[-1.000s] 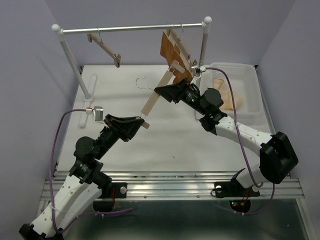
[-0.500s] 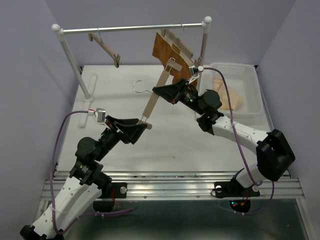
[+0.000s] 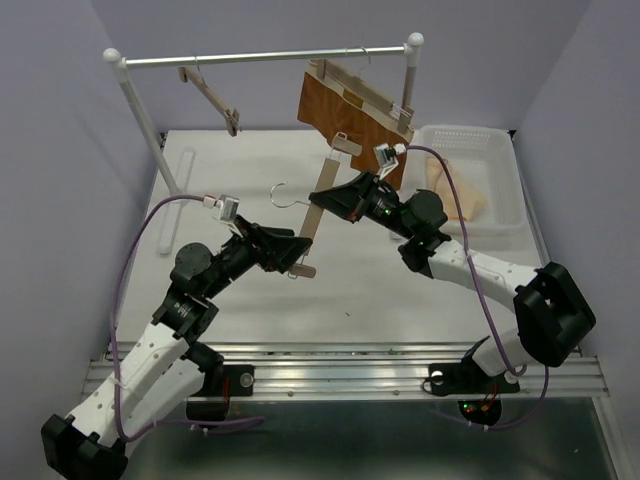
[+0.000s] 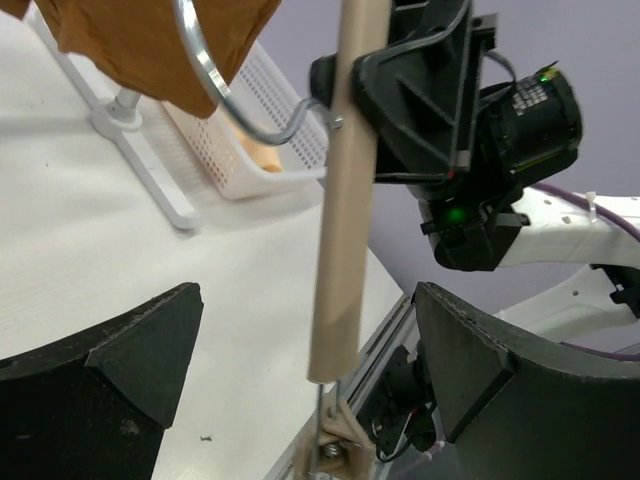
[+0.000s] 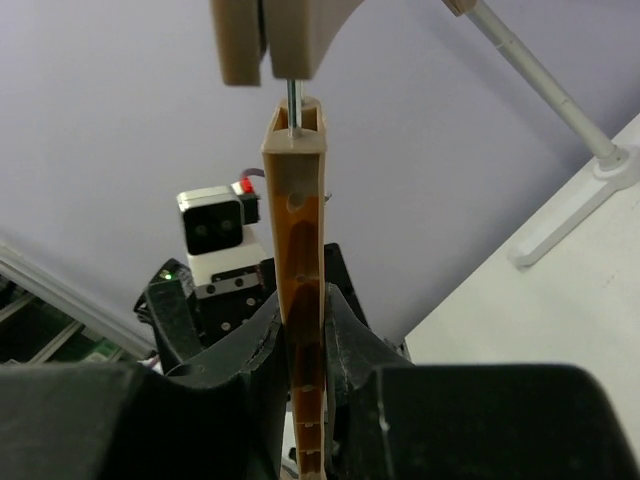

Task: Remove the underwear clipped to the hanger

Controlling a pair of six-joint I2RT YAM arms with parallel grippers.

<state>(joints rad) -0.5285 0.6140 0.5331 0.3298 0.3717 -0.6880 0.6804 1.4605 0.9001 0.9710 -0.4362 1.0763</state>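
Observation:
The hanger point(image 3: 318, 215) is a light-wood bar slanting above the table, with a clip at each end and its wire hook point(image 3: 284, 190) pointing left. My right gripper point(image 3: 326, 198) is shut on the bar's middle; in the right wrist view the bar point(image 5: 303, 300) is pinched between both jaws. My left gripper point(image 3: 298, 252) stands open around the bar's lower end point(image 4: 338, 330), and its fingers point(image 4: 150, 345) do not touch it. The lower clip point(image 4: 335, 452) carries no cloth. The pale beige underwear point(image 3: 462, 195) lies in the white basket point(image 3: 505, 150).
An orange-brown garment point(image 3: 345, 108) hangs from its own hanger on the metal rail point(image 3: 260, 57). A bare hanger point(image 3: 210, 95) hangs at the rail's left. The rack's white foot point(image 3: 180, 172) lies at the back left, and purple walls close in on the sides.
My left gripper has opened and let go of the hanger's lower end. My right gripper has closed on the bar. The hanger and both arms have shifted slightly.

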